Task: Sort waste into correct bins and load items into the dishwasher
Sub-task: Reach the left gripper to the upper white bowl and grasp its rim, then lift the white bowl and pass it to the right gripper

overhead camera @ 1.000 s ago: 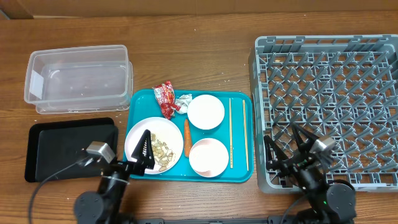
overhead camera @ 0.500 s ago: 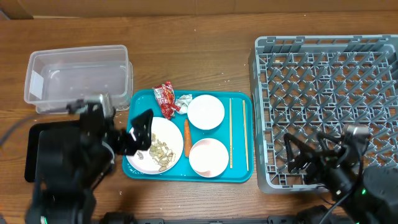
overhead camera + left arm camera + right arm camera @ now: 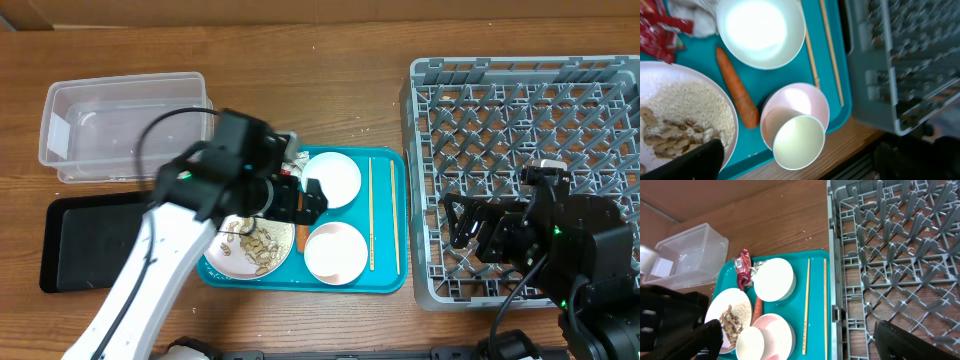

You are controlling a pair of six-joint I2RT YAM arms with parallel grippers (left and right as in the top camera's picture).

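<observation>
My left fingers [image 3: 690, 162] are spread wide with nothing between them, hanging over the teal serving tray [image 3: 787, 76]; the carrot [image 3: 737, 102] lies flat on that tray, just ahead of and below them, between the plate [image 3: 685, 100] of nut scraps [image 3: 670, 132] and the two bowls; its long axis slants away from me, roughly crosswise to the line between my fingers, so I judge a straight drop would take it across its width; the nearer bowl [image 3: 790, 100], with the small cup [image 3: 799, 141] sitting in it, is just beside the carrot's near end and leaves little room there.

My right fingers [image 3: 687, 337] are also wide apart and empty, over the near corner of the dish rack [image 3: 900, 255], well apart from the carrot; the left arm is plainly nearer.

From overhead my own arm covers part of the carrot, most of the red wrapper [image 3: 660, 30] and part of the tissue [image 3: 692, 15]; the wrist view cuts off those two at the top and the plate at the left.
</observation>
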